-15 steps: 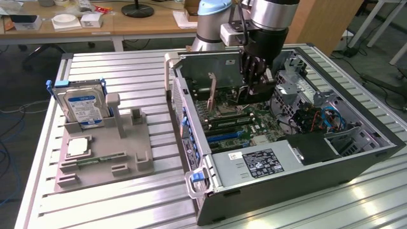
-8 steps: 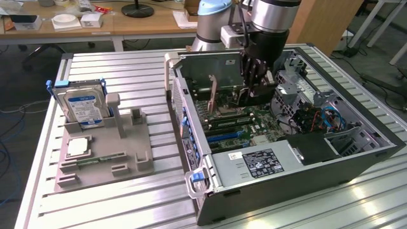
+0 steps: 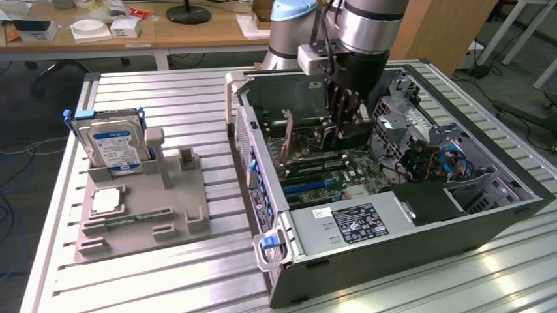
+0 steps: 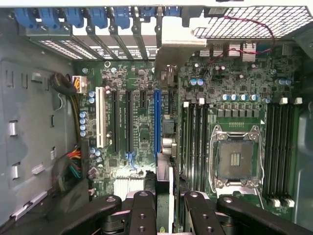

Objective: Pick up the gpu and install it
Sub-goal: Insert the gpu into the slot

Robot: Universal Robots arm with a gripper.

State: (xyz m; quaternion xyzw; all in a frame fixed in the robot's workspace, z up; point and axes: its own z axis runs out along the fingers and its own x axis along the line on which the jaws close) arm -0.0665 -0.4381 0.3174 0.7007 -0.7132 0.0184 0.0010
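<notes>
The fingers [image 4: 143, 213] are clamped on the gpu [image 4: 165, 169], held edge-on just above the blue slot [image 4: 157, 112]. If it is skewed from the slot, its bracket [image 4: 178, 36] may snag or the card may jam.

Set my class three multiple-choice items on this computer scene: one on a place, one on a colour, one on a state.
1. Where is the hard drive? A in the grey holder beside the case; B inside the case; C on the desk.
2. What colour is the long slot next to the gpu? A red; B blue; C yellow.
3. The gripper is: A open and empty; B shut on the hard drive; C shut on the gpu.
Answers: 1 A, it stands in the holder; 2 B, blue in the wrist view; 3 C, the card sits in its grip.
</notes>
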